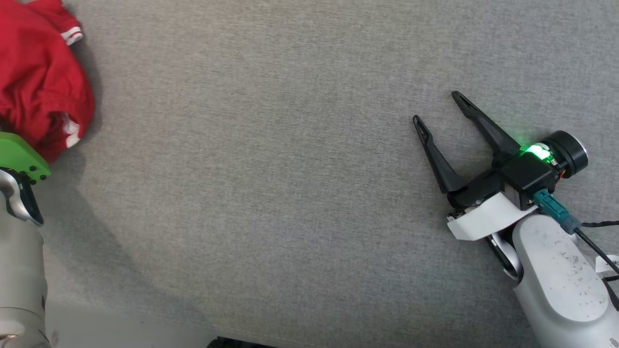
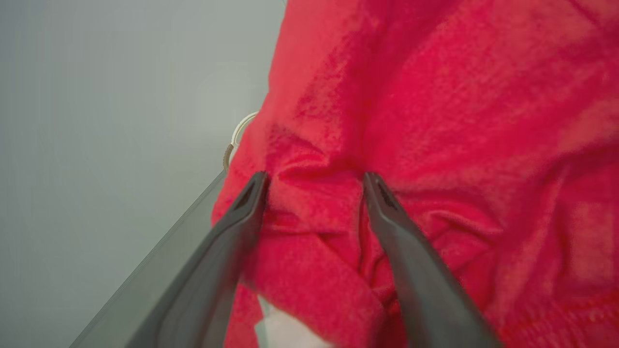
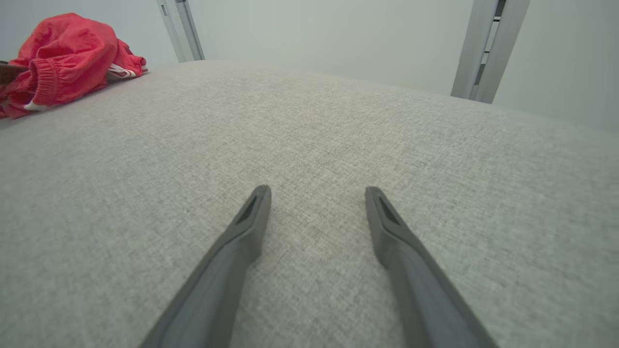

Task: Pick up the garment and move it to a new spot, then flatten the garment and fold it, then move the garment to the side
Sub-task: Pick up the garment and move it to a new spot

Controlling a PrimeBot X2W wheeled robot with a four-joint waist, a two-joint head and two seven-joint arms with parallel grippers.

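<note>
A crumpled red garment [image 1: 41,82] with white trim lies bunched at the far left of the grey surface; it also shows as a heap [image 3: 67,60] in the right wrist view. In the left wrist view my left gripper [image 2: 314,186] is open, its two dark fingers pressed into the red cloth [image 2: 435,121] with a fold of it between them. In the head view the left arm's green-capped wrist [image 1: 22,157] sits just below the garment, fingers hidden. My right gripper [image 1: 437,108] is open over bare fabric at the right, far from the garment, nothing between its fingers [image 3: 251,212].
The grey woven surface [image 1: 271,159] spreads wide between the two arms. Its near edge [image 1: 121,324] runs along the bottom left. Pale wall with two metal uprights [image 3: 483,48] stands beyond the far edge. A black cable [image 1: 595,241] trails from the right wrist.
</note>
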